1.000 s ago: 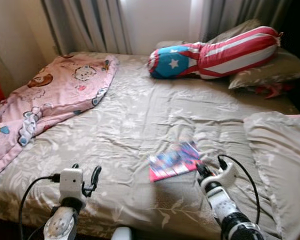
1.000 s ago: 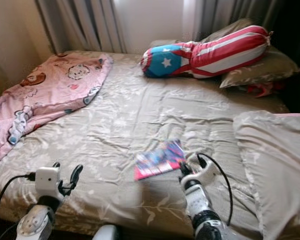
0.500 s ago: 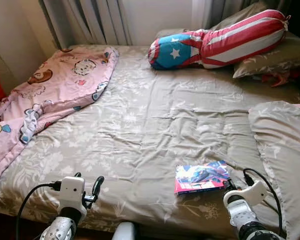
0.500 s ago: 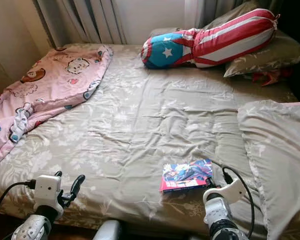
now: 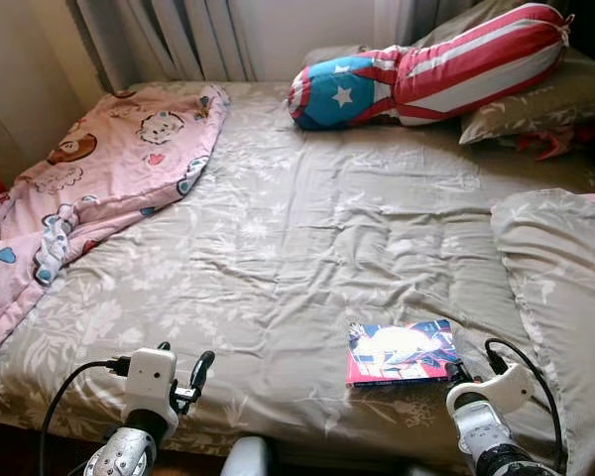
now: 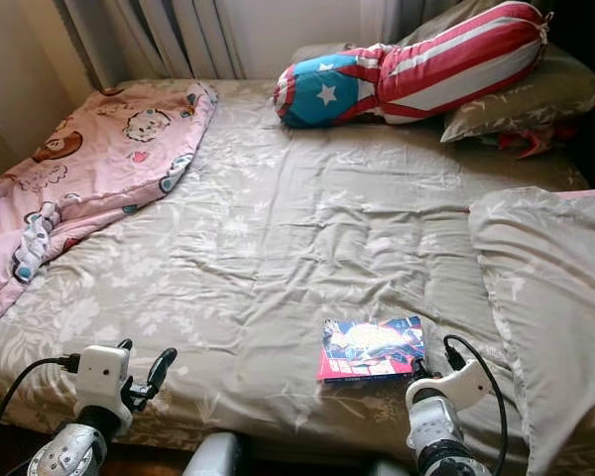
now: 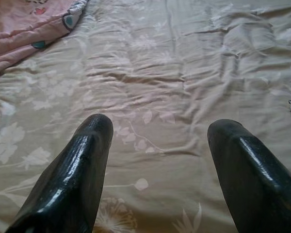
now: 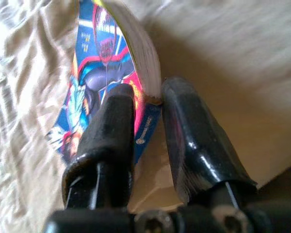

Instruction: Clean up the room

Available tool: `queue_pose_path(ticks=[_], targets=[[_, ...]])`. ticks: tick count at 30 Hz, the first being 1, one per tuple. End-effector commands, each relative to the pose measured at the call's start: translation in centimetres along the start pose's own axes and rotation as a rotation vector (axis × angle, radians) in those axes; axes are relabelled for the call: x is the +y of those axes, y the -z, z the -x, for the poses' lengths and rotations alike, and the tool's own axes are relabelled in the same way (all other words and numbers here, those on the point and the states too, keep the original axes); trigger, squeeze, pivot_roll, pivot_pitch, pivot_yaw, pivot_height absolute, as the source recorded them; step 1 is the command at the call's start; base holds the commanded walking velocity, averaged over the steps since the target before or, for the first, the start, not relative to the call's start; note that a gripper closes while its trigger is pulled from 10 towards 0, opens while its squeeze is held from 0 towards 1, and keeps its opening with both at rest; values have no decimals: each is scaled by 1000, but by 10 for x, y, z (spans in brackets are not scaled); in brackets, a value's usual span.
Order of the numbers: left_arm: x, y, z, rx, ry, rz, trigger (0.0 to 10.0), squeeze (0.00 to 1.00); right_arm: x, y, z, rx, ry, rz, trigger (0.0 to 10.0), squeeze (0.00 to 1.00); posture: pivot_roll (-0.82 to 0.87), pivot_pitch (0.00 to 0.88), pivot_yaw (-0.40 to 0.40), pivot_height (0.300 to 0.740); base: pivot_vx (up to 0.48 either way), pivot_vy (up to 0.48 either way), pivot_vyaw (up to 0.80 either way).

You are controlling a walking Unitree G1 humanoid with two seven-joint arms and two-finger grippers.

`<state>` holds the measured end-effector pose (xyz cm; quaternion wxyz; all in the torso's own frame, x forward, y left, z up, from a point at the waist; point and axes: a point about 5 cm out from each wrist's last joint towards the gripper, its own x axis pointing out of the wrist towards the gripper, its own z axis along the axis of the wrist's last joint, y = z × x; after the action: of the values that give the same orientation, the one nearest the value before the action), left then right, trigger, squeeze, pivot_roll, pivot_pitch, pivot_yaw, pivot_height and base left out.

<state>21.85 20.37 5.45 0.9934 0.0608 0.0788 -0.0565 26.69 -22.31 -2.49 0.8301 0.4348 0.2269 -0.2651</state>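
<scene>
1. We see the right gripper [image 8: 148, 104] clamped on the near corner of the book [image 5: 401, 351]: one finger [image 8: 109, 126] on the cover, the other under the page block, jaws nearly together.
2. Our left gripper [image 7: 157, 165] hangs with its jaws spread wide, holding nothing, above the bare bedsheet [image 5: 297, 228].
3. The book cover shows a bright comic-style picture in blue and red. There is print on it, but it is too blurred for us to read.
4. The book is held just above the bedsheet near the bed's front edge, just beside the beige pillow [image 5: 560, 288]. Its long axis runs across the bed, along that edge.
5. The pink blanket [image 5: 99, 178] lies well apart from the book, at the far left corner; the striped bolster [image 5: 436, 74] is at the head.
</scene>
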Motion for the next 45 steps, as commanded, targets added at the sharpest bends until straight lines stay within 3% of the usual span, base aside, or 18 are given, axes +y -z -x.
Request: queue_pose_path(ticks=[1,2,8,11,13,14,17,18,21,24,29,33,42,45], targets=[[3,4,2,28,2,-12,10000,0,-5,-4,0,-18,32,-5,10000,1000,216,128,61,657,0,0,0],[3,4,2,29,2,-11,10000,0,-5,-4,0,-20,34,-6,10000,0,214,129,59,657,0,0,0],[0,7,-2,32,2,0,10000,0,-9,-15,0,-61,67,-23,10000,0,210,126,56,657,0,0,0],[0,8,-4,34,2,4,10000,0,-5,-19,-1,-81,44,11,10000,0,200,122,53,657,0,0,0],[0,10,-6,39,-1,10,10000,0,1,-19,-1,-83,-3,145,10000,0,196,120,51,657,0,0,0],[1,14,-9,49,-13,27,10000,0,8,-15,-1,-83,-70,296,10000,0,188,116,48,657,0,0,0],[7,25,-17,88,-71,91,10000,0,11,2,5,-88,-186,574,10000,0,142,88,38,657,0,0,0],[7,26,-18,91,-75,95,10000,0,11,4,5,-89,-192,594,10000,0,142,88,38,657,0,0,0],[7,36,-24,130,-89,120,10000,0,0,16,12,-81,-235,606,10000,0,117,50,42,672,0,0,0],[4,47,-33,189,-65,102,10000,0,-26,34,21,-32,-191,622,10000,0,96,16,43,692,0,0,0],[5,64,-40,284,-86,113,10000,0,-45,59,33,52,-158,657,10000,0,70,0,36,732,0,0,0],[8,85,-32,413,-144,170,10000,0,-50,76,37,135,-133,697,10000,0,45,0,24,740,0,0,0],[3,106,-18,546,-157,175,10000,0,-53,85,38,248,-123,801,10000,0,47,0,-8,740,0,0,0],[6,126,6,640,-174,169,10000,0,-61,82,38,262,-62,808,10000,0,43,0,-13,740,0,0,0]])
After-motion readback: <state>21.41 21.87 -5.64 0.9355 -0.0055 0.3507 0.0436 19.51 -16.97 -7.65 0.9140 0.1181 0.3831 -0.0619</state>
